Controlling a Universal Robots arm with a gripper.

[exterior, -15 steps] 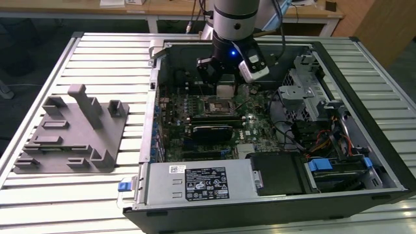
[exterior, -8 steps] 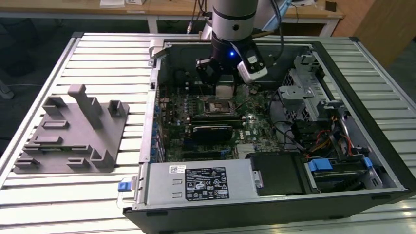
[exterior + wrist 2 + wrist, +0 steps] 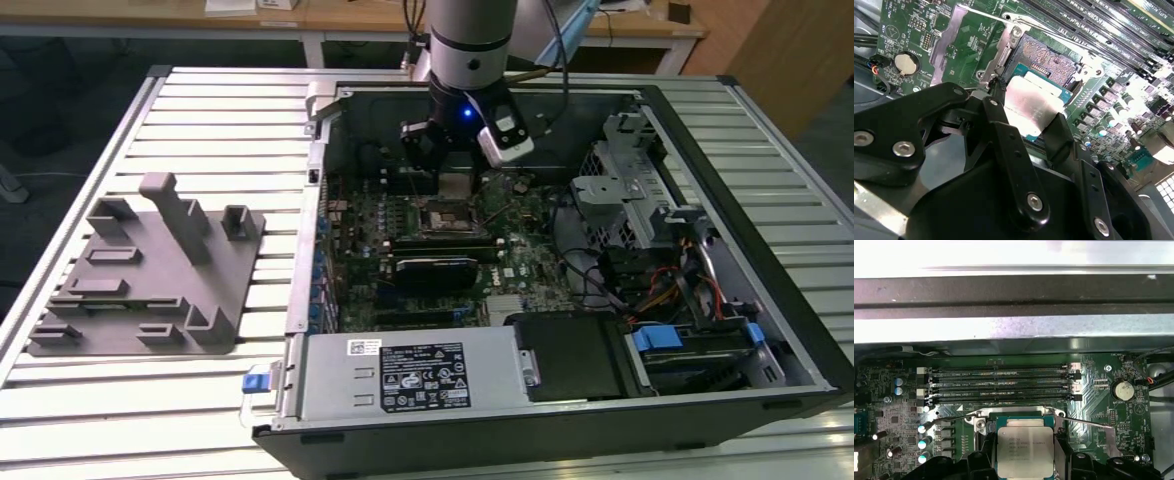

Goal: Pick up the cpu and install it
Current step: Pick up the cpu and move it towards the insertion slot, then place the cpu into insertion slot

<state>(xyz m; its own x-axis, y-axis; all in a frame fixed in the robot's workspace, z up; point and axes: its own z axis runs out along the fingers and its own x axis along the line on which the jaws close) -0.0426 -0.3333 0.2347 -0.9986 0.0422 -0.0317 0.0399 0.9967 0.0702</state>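
Held item: cpu, clamped on two opposite edges by the fingers of the gripper, over the open socket; its other two edges are free. Adjacent: memory slots just beyond, case wall farther. Outside the case, well apart: grey fixture.

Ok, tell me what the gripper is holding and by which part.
The gripper holds the cpu by two opposite side edges, with the jaws shut on it and its silver top left bare, over the open motherboard socket.
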